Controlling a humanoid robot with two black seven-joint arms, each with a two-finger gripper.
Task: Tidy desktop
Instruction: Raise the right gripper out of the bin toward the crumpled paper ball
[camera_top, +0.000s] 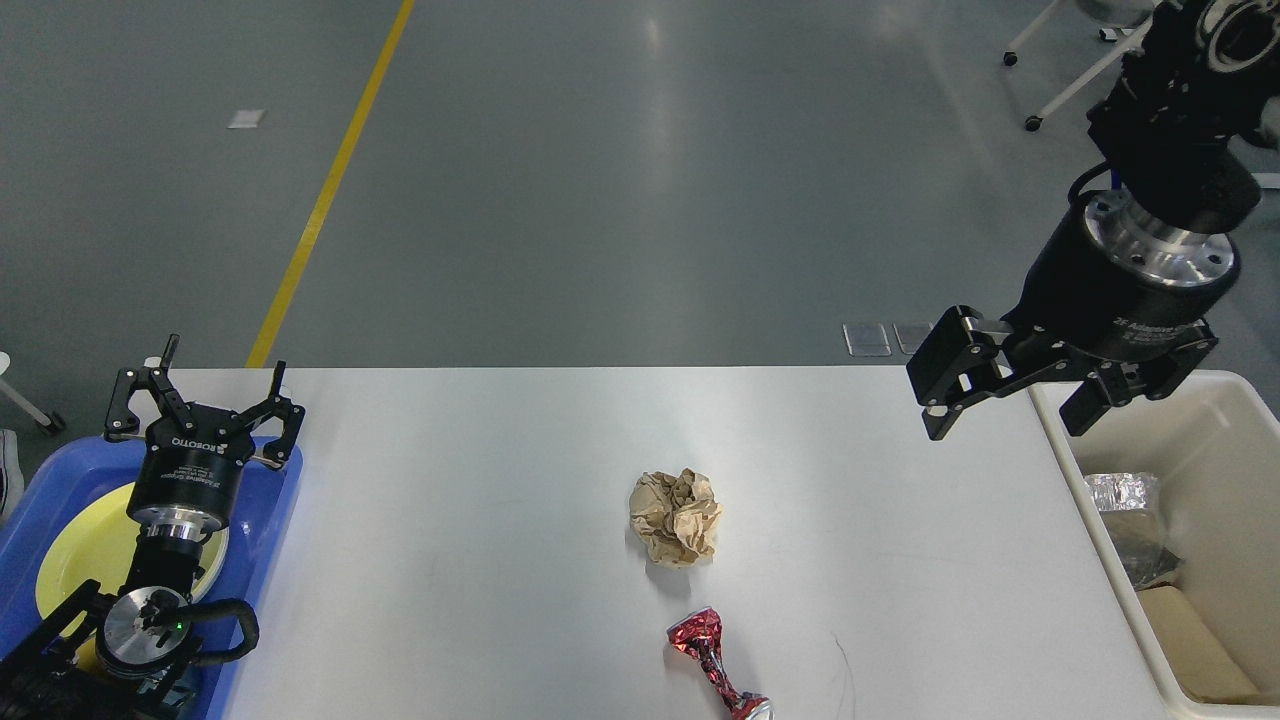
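1. Bare desktop (480, 520) is seen between the open left claw (215, 385) and the paper ball (676, 517).
2. Below-left of the open right claw (1010, 400), the way is blocked by the ball and red wrapper (712, 660).
3. Directly beneath the right claw, the desktop is bare.

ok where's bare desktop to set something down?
Bare desktop between the blue tray and the crumpled brown paper; also between the paper and the cream bin. Crowded at centre-front: paper and red foil wrapper lie close.

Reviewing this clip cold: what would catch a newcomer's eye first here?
Probably the crumpled brown paper ball at the middle of the desktop, with a shiny red foil wrapper just nearer. Next, the open right gripper raised at the cream bin edge, and the open left gripper over the blue tray.
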